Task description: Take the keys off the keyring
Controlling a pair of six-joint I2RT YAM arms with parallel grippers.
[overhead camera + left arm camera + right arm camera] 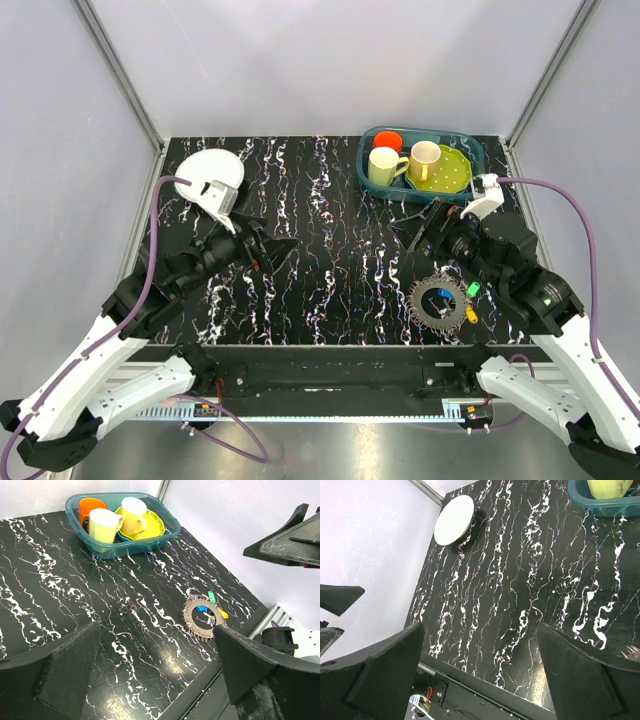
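Note:
The keyring (431, 289) lies flat on the black marbled table at the front right. Its grey-silver keys (424, 305) fan out like gear teeth, with a blue, a green and a yellow-orange head among them. In the left wrist view the keys (193, 625) lie at centre-right, by the tip of the gripper's right finger. My right gripper (425, 226) is open and empty, hovering behind the keyring and pointing left; in its own view (480, 645) a few key tips show at the right edge. My left gripper (275, 246) is open and empty at mid-left, pointing right, far from the keys (156, 647).
A teal basin (478, 150) at the back right holds two mugs, an orange cup and a yellow-green plate; it also shows in the left wrist view (170, 527). A round white plate (200, 166) stands at the back left. Grey walls enclose the table.

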